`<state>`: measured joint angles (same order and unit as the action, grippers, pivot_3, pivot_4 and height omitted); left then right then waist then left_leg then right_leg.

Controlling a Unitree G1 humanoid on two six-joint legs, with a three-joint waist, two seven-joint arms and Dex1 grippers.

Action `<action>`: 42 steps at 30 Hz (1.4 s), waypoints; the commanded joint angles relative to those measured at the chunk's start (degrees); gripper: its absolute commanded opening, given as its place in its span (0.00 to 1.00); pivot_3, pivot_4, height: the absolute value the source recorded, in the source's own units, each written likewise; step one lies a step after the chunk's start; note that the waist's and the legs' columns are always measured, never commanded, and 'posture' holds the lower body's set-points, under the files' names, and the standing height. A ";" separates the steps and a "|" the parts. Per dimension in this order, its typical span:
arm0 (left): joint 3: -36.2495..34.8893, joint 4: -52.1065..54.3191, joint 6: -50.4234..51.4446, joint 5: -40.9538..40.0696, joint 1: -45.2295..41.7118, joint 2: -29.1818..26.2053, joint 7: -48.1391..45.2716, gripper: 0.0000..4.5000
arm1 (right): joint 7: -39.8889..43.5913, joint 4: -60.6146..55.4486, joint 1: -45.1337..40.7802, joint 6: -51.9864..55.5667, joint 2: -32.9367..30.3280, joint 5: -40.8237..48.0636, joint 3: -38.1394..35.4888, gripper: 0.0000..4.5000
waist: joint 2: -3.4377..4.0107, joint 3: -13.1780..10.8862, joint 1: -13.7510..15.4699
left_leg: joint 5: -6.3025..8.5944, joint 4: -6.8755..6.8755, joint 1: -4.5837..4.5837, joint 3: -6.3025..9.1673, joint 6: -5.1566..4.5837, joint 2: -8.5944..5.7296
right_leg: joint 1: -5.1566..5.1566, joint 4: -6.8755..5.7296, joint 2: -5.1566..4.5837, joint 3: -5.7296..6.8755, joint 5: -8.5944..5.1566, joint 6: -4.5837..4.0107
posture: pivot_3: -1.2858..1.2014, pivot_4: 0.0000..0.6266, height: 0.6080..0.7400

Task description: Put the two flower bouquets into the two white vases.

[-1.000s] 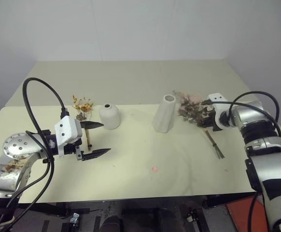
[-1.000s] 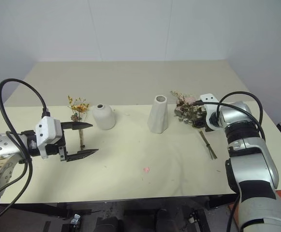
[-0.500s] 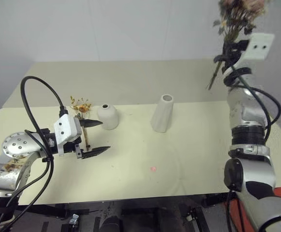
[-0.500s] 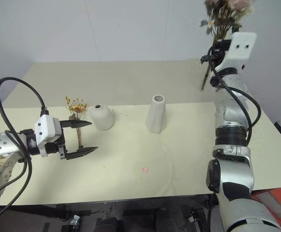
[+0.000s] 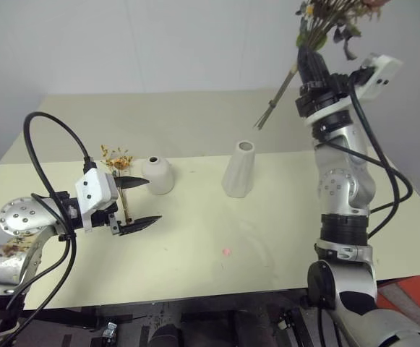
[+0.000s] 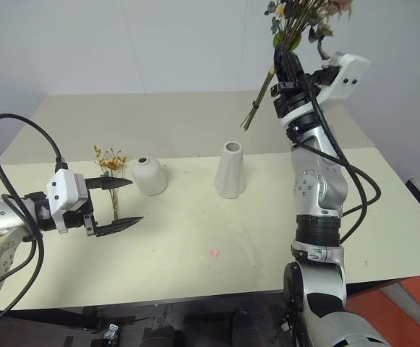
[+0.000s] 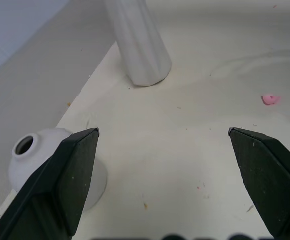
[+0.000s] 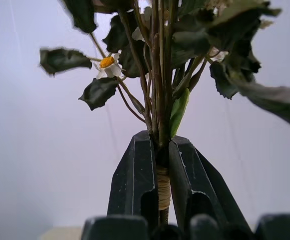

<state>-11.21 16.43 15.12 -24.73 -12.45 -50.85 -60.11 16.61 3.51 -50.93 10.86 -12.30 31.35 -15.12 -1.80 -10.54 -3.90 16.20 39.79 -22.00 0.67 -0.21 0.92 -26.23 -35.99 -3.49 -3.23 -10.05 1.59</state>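
Black fingers of the right gripper [image 8: 157,165] are clamped on the twine-bound stems of the large bouquet [image 6: 296,18], held high in the air with its stem ends [image 6: 256,108] slanting down above the tall white vase [image 6: 229,170]. The left gripper [image 6: 116,202] hovers low over the cream table [image 6: 195,238], jaws spread wide around nothing; the small orange-yellow bouquet [image 6: 108,163] lies just beyond it, beside the round bottle-shaped vase [image 6: 147,176].

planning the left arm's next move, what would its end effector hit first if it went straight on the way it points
Probably nothing on the tabletop at first; farther on, the tall white vase stands nearest that line, though depth is unclear.
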 commanded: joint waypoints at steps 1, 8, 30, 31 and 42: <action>-2.47 1.26 -0.42 0.16 0.44 -1.19 0.63 1.00 | -0.66 -5.21 0.20 2.12 0.03 2.09 0.03 0.04 | 0.00 0.00 0.01 | 0.00 0.00 0.00 0.00 0.00 0.00 | 0.00 0.01 0.00 0.00 0.00 0.00 | 0.52 0.24 1.00; -2.41 1.73 -0.34 0.00 0.49 -1.48 0.71 1.00 | -0.91 -5.55 1.53 3.33 0.90 2.41 0.71 0.04 | 0.00 0.00 0.02 | 0.00 0.00 0.01 -0.01 0.00 -0.01 | 0.00 0.00 0.00 0.00 0.00 0.00 | 0.52 0.24 1.00; -2.79 2.59 -0.40 -0.33 0.71 -1.77 1.02 1.00 | 2.37 -1.53 3.80 -0.02 1.47 -3.00 3.67 0.04 | 0.00 0.00 -0.06 | 0.00 0.00 0.01 -0.01 0.00 0.00 | 0.00 0.02 0.01 0.00 0.00 0.00 | 0.52 0.24 1.00; -2.82 2.69 -0.35 -0.34 0.81 -1.74 1.12 1.00 | 2.65 -1.56 3.92 -0.06 1.65 -3.15 3.79 0.04 | 0.00 0.00 -0.07 | 0.00 -0.01 0.01 -0.01 0.00 0.00 | 0.00 0.02 0.01 0.00 0.00 0.00 | 0.52 0.24 1.00; -2.81 3.21 -0.43 -0.17 1.31 -1.49 2.35 1.00 | 4.62 -1.20 5.64 -1.27 3.17 -6.19 6.66 0.04 | 0.00 0.00 -0.03 | 0.00 -0.01 0.00 -0.01 0.00 0.00 | 0.00 0.03 0.01 0.00 0.00 0.00 | 0.52 0.24 1.00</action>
<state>-12.34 18.03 15.15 -24.71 -11.11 -52.20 -58.24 20.80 4.00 -45.39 11.54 -9.13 25.45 -8.69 -1.80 -10.54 -3.93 16.20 39.78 -21.99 0.67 -0.21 0.92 -26.23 -35.96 -3.48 -3.23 -10.06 1.59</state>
